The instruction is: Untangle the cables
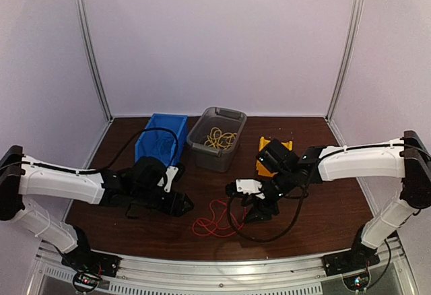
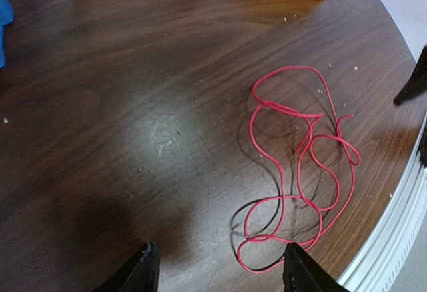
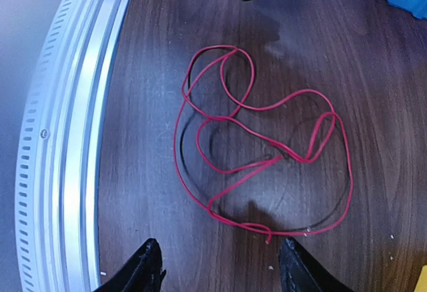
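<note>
While the fingers of the left gripper (image 2: pixel 217 269) and right gripper (image 3: pixel 217 265) are spread empty, the thin red looped cable (image 2: pixel 293 111) could be knotted tighter if crossed strands were pinched together.

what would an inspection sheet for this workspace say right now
surface: dark wooden table, a few pale specks
job's things: red cable lying in loose overlapping loops between the arms; yellow-orange cables coiled in the grey bin; no blue cable seen
clutter: blue bin left of the grey one; yellow bin partly hidden behind the right arm
grippers: left gripper open, empty, beside the red cable; right gripper open, empty, over its near loop
cables: black arm cable looping above the table by the right arm
surroundings: pale walls, metal posts, slotted rail along the near edge
</note>
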You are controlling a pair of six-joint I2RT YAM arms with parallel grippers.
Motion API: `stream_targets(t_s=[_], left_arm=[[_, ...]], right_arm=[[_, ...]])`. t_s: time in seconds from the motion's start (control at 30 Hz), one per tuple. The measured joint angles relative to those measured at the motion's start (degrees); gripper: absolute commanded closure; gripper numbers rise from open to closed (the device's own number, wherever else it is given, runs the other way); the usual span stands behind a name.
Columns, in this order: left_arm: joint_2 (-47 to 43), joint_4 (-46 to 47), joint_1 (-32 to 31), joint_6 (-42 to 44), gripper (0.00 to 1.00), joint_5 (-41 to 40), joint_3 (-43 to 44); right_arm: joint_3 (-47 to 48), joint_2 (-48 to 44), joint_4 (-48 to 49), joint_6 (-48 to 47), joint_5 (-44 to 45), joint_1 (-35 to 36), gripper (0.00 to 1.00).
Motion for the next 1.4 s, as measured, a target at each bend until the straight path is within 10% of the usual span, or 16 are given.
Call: stream_targets(t_s=[0.27, 0.5, 1.03, 1.4], left_arm=[[-9.6, 0.5, 0.0, -4.8, 0.33, -8.3, -0.7], [-14.2, 0.7, 0.0, -7.0, 0.32, -12.8, -3.3], [-7.5, 18.4, -0.9, 3.3, 0.28, -8.9, -3.4], [-4.8, 48.7, -3.5, 9.2, 0.28, -0.7, -5.2]], right_arm=[[1.8, 11.5, 4.3, 5.1, 5.6, 6.5, 0.45], [3.3, 13.1, 5.0, 8.0, 8.1, 6.5, 1.0], [35.1, -6.7, -10.4, 0.7, 12.3, 2.6, 1.0], [35.0, -7.0, -9.9, 1.6, 9.2, -2.0, 1.0]])
